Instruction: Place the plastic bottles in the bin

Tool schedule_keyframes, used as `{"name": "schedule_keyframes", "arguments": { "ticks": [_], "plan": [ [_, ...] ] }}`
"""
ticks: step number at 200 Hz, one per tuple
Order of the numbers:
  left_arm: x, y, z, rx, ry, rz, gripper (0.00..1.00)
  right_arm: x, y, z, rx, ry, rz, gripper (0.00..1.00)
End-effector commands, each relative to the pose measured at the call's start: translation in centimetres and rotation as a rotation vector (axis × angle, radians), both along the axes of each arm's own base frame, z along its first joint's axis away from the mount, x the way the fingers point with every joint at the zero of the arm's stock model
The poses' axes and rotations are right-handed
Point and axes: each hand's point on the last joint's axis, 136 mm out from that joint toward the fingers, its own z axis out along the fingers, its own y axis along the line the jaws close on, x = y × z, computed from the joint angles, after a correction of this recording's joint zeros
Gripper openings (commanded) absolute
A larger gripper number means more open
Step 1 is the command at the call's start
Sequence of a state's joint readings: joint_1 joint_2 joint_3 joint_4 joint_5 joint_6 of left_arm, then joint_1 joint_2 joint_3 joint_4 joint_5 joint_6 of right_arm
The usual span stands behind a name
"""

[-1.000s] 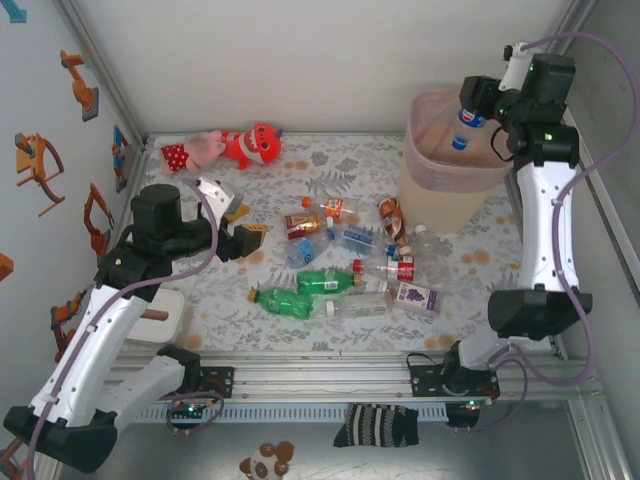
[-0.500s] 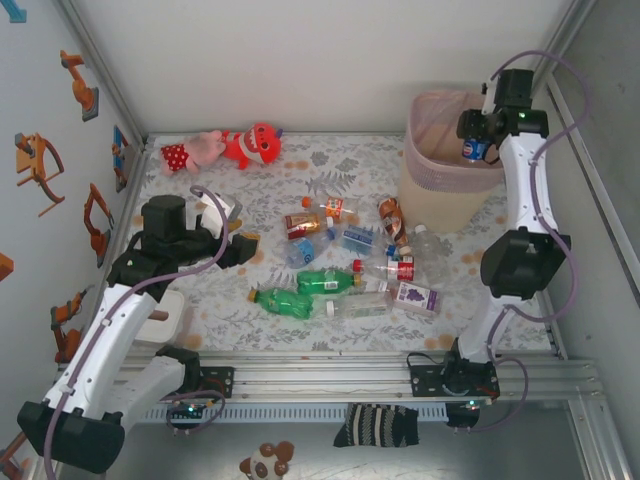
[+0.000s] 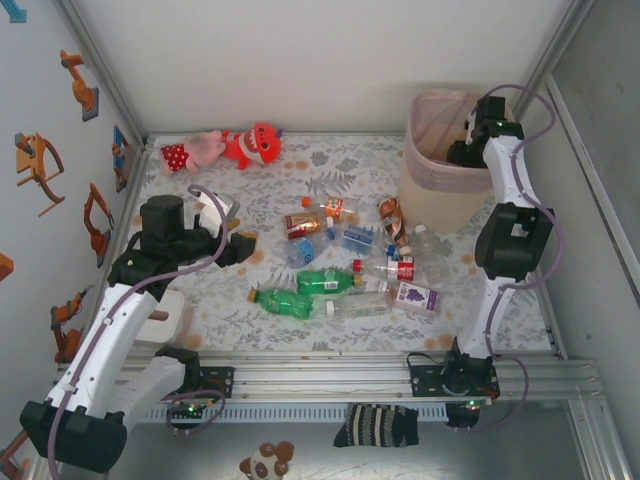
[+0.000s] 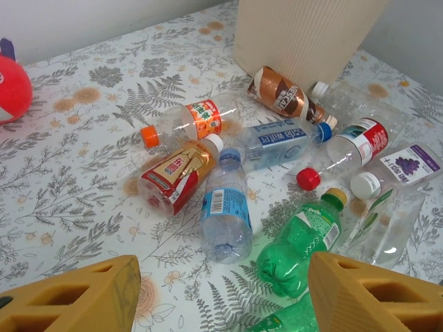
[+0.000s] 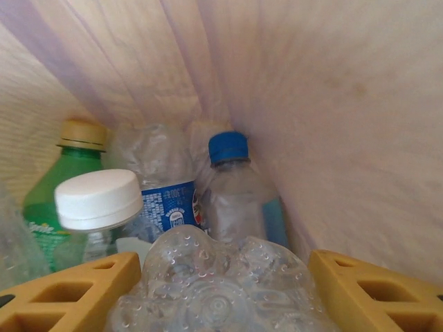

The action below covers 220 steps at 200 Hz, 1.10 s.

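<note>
the right gripper is down inside the bin. its fingers are clamped on the ribbed base of a clear bottle, held low, i judge, so it drops among those already inside rather than bouncing out. a blue-capped bottle, a green bottle with a tan cap and a white-capped bottle stand against the bin's inner wall. the release looks not yet made.

the left gripper hangs spread and empty above the loose bottles on the counter. it is nearest a blue-label water bottle and a green soda bottle, probably lining up its own pick. many bottles lie just beside the bin.
</note>
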State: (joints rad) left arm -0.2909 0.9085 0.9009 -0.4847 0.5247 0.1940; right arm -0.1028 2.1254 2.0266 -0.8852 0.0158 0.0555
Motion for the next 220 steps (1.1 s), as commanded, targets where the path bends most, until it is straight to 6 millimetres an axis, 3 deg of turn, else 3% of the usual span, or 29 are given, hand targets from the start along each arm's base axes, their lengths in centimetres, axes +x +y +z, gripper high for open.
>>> {"name": "schedule_keyframes", "arguments": {
  "ticks": [1, 21, 45, 98, 177, 220],
  "plan": [
    [0.0, -0.2, 0.1, -0.013, -0.010, -0.025, 0.65, -0.9, -0.4, -2.9, 0.014, 0.087, -0.018, 0.54],
    [0.0, -0.3, 0.1, -0.018, -0.007, -0.026, 0.65, -1.0, -0.3, -3.8, 0.023, 0.111, -0.025, 0.59],
    [0.0, -0.4, 0.1, -0.023, -0.001, -0.030, 0.65, -1.0, -0.3, -2.8, 0.028, 0.091, -0.028, 0.67],
    [-0.2, -0.5, 0.2, -0.030, 0.001, -0.044, 0.65, -2.0, 0.0, 4.0, 0.017, -0.016, -0.020, 0.76],
    [-0.9, -1.1, -0.9, 0.002, 0.003, -0.129, 0.64, -4.9, 1.6, 14.5, 0.044, -0.224, 0.009, 0.77],
    [-1.5, -1.5, -1.9, 0.025, -0.005, -0.187, 0.64, -7.5, 3.2, 18.9, 0.084, -0.330, 0.038, 0.77]
  ]
}}
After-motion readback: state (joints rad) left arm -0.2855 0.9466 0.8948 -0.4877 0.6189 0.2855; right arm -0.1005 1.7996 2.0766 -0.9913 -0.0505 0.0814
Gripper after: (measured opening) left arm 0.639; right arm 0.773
